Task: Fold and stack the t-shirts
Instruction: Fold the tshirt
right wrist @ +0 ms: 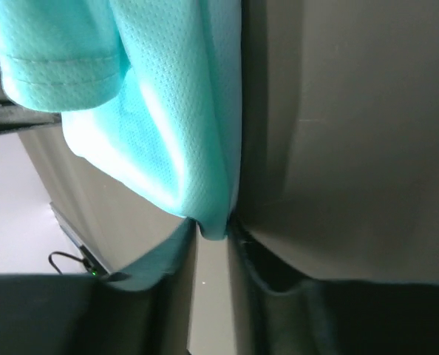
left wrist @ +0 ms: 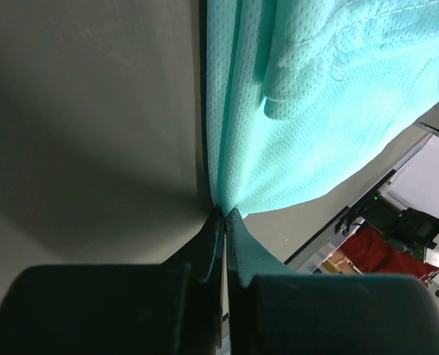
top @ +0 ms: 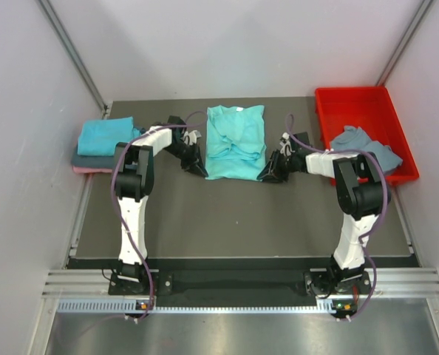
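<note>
The turquoise shirt [top: 234, 140] lay in the middle of the surface [top: 227, 214], its sleeves seemingly turned in. The left arm's jaws were clamped on its near left corner. The right arm's jaws stood around the near right corner with a slight gap, and I could not tell whether they pinched it. The step looked like the bottom-to-collar fold. Next, both corners would need lifting evenly and carrying toward the collar. A pile of folded shirts [top: 105, 144] lay at the left.
</note>
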